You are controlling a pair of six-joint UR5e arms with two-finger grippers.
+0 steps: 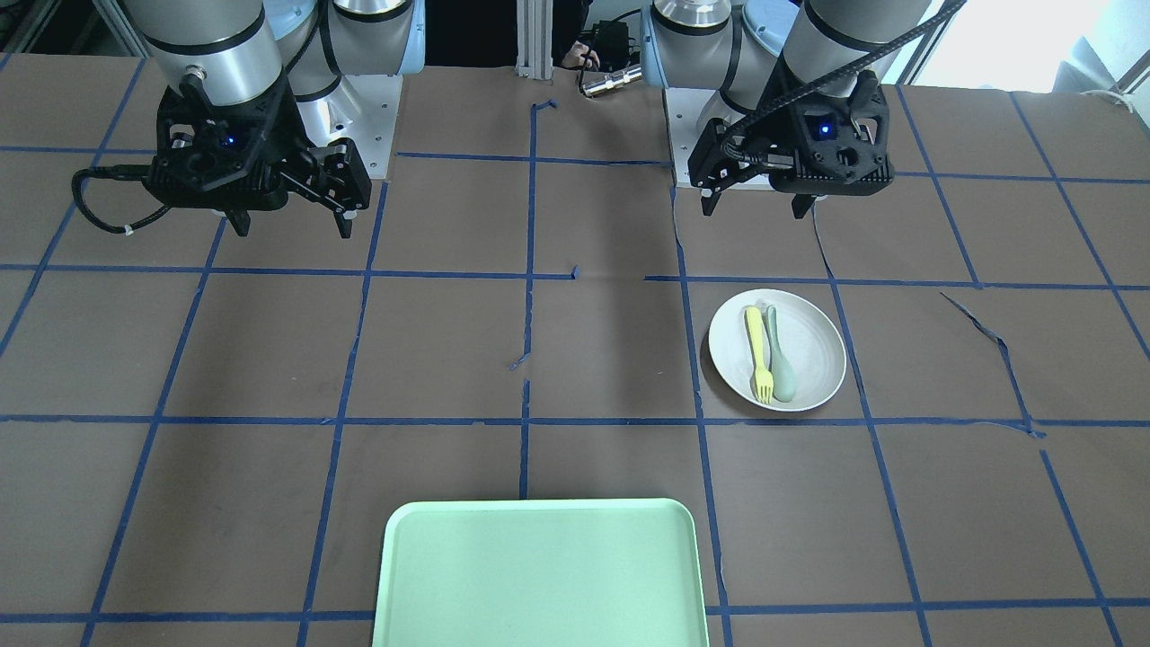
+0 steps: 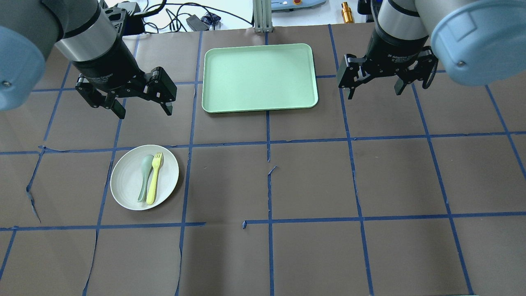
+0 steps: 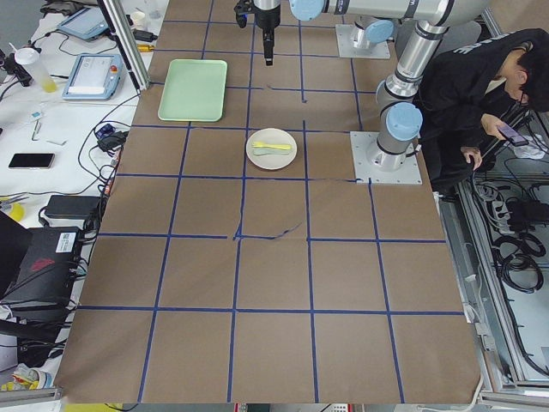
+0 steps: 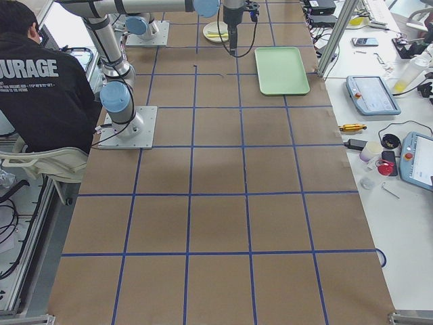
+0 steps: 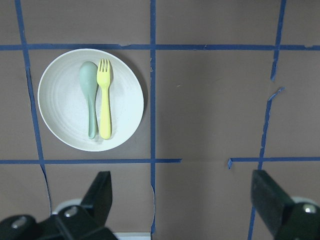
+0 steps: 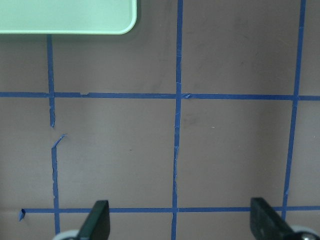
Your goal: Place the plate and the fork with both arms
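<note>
The off-white plate (image 2: 127,181) lies on the table on my left side, but on the right in the front view (image 1: 816,346) and on the left in the left wrist view (image 5: 62,107). On it lie the pale-yellow fork (image 2: 154,179) (image 1: 759,349) (image 5: 104,105) and a grey-green spoon (image 2: 144,176) side by side. My left gripper (image 2: 144,112) (image 1: 753,208) hangs open and empty above the table, just beyond the plate. My right gripper (image 2: 374,93) (image 1: 292,229) hangs open and empty, right of the tray. Neither touches anything.
The mint-green tray (image 2: 259,76) (image 1: 539,575) lies at the table's far middle, between the two grippers; its corner shows in the right wrist view (image 6: 65,15). Blue tape lines grid the brown table. A person (image 3: 480,94) sits beside the robot's base.
</note>
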